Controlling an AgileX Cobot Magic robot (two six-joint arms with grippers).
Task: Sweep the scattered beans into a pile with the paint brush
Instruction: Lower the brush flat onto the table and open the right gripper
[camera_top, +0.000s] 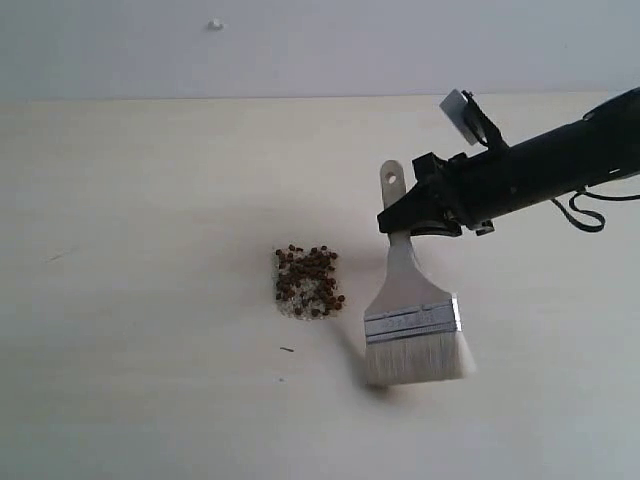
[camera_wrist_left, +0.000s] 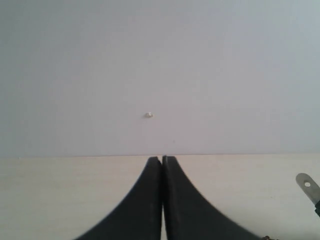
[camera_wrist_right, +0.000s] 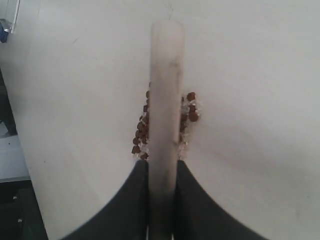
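The reddish-brown beans (camera_top: 308, 281) lie in a dense pile with whitish grains near the middle of the pale table. To their right the paint brush (camera_top: 410, 310) hangs handle-up, its off-white bristles (camera_top: 414, 360) low over the table, apart from the pile. My right gripper (camera_top: 404, 222) is shut on the wooden handle just below its hole. In the right wrist view the handle (camera_wrist_right: 165, 90) runs out from between the jaws of my right gripper (camera_wrist_right: 162, 167), and the beans (camera_wrist_right: 141, 134) peek out on both sides behind it. My left gripper (camera_wrist_left: 162, 159) is shut on nothing, facing the wall.
The table's far edge meets a grey wall (camera_top: 320, 45) bearing a small white mark (camera_top: 215, 24). A tiny dark speck (camera_top: 287, 349) lies below the pile. The black right arm (camera_top: 560, 160) reaches in from the right edge.
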